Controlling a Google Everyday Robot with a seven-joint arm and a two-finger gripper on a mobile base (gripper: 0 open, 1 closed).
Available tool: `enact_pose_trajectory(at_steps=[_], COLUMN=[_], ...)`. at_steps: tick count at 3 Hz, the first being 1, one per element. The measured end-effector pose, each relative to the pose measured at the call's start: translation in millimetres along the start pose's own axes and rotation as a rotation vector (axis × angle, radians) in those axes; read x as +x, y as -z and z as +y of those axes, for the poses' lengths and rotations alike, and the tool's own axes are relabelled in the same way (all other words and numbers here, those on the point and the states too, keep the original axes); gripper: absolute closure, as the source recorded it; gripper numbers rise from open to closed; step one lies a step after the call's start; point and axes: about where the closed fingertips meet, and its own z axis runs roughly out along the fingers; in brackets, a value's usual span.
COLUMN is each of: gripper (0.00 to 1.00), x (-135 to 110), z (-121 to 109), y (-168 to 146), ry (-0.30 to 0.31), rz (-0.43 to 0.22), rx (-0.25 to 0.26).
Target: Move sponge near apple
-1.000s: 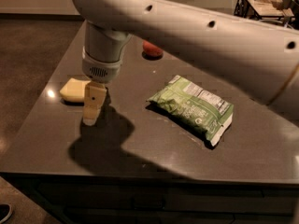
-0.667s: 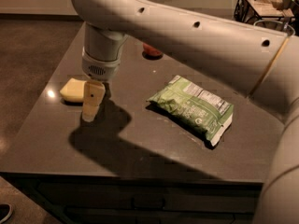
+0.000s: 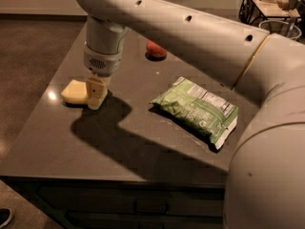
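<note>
The pale yellow sponge [image 3: 74,91] lies on the dark table [image 3: 124,142] near its left edge. The red-orange apple [image 3: 156,49] sits at the back of the table, partly hidden behind my arm. My gripper [image 3: 96,94] hangs from the big white arm, points down and stands right beside the sponge's right side, low over the table and touching or nearly touching the sponge.
A green crinkled snack bag [image 3: 197,109] lies right of centre. A black wire rack [image 3: 267,6] and a glass bowl [image 3: 281,30] stand off the table at the back right. The table's front edge runs along the bottom.
The gripper has dropped lower and moved closer to the sponge's right side. The sponge, apple and bag have not moved.
</note>
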Motion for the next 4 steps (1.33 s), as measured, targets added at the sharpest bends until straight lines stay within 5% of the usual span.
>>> enact_pose_trajectory(at_steps=[2, 3, 4], gripper=[0.88, 1.0, 1.0], x=[16.7, 38.3, 70.8], z=[-24.8, -52.4, -80.8], y=[16.9, 39.3, 56.7], ry=[-0.062, -0.113, -0.168], rz=[0.018, 0.036, 0.076], rx=[0.04, 0.092, 0.141])
